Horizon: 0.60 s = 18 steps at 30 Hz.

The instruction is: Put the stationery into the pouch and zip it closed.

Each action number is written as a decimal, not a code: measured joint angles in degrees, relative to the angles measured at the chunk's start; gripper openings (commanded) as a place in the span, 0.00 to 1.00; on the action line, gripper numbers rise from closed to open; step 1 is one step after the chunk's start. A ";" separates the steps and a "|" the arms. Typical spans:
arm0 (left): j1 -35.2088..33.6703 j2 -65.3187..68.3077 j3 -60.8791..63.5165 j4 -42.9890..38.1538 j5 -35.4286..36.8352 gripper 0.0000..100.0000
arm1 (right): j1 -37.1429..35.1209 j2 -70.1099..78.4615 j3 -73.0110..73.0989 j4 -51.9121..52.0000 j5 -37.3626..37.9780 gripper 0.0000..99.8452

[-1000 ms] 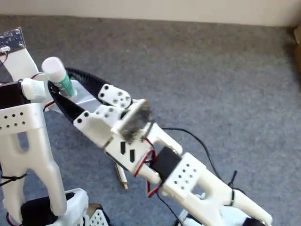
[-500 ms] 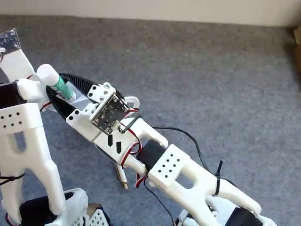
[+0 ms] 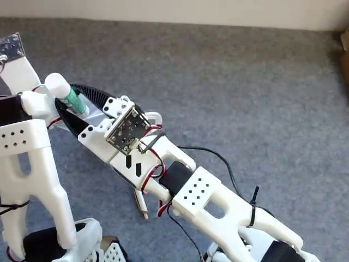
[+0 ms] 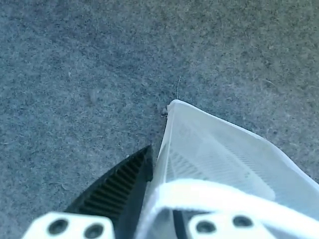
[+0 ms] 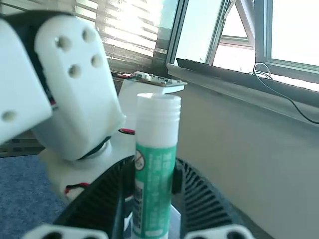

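- Clamped upright between the black ribbed fingers of the right gripper: green-and-white cylindrical glue stick, ridged cap above the fingertips.
- Apparently pinched in the left gripper: white translucent mesh pouch, pointed corner beyond the fingertips, over grey fuzzy mat.

Both arms, left and right: white printed shells with rows of screw holes. Black servos, black ribbed jaws. Red and black cables. Bare circuit board on right wrist; black zip tie.
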 measured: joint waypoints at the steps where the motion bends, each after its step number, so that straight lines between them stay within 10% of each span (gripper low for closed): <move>1: -0.53 0.00 0.00 0.00 0.00 0.05 | 0.53 0.35 0.00 0.00 0.00 0.01; 18: -2.02 0.00 0.09 0.00 0.09 0.05 | 2.29 8.18 -0.09 -1.05 0.18 0.01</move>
